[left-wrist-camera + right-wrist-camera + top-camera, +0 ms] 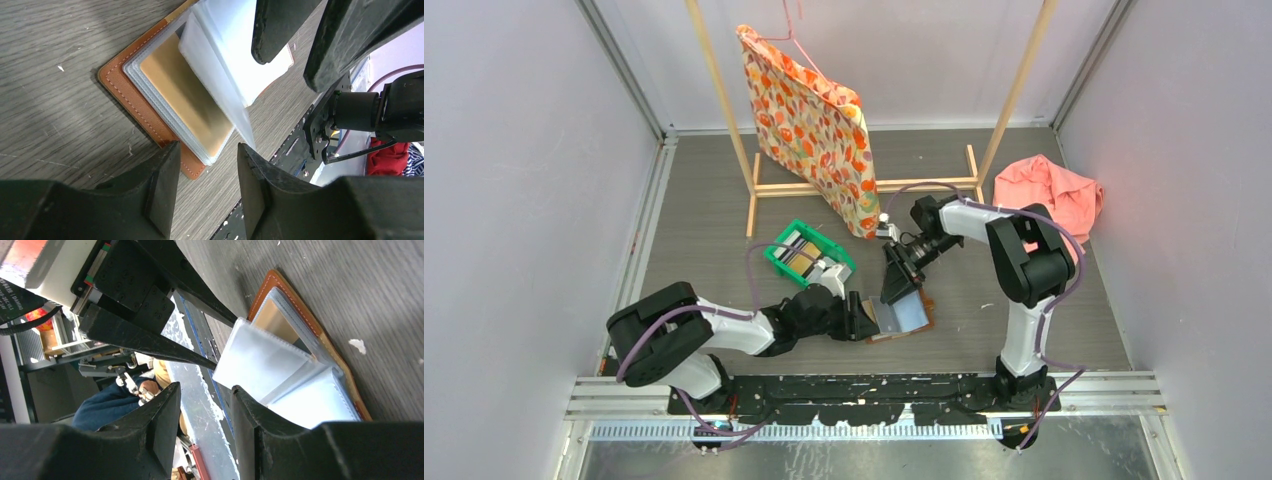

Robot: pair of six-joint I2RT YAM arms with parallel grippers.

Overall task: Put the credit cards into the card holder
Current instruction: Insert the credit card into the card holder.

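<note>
The card holder [916, 325] lies open on the table, brown leather with clear plastic sleeves. In the left wrist view its leather edge [131, 92] shows, and a gold-yellow credit card [187, 97] sits in a flat sleeve. One clear sleeve [220, 60] stands raised. My left gripper [865, 318] is open and empty at the holder's left edge [207, 150]. My right gripper [902, 285] is open and empty over the holder's far side [205, 395]. The raised sleeve [260, 360] lies between the two grippers. More credit cards [799, 252] lie in the green bin [776, 258].
A wooden rack [864, 186] stands at the back with a patterned fabric bag [819, 130] on a hanger. A pink cloth [1052, 190] lies at the back right. The metal rail [874, 390] runs along the near edge.
</note>
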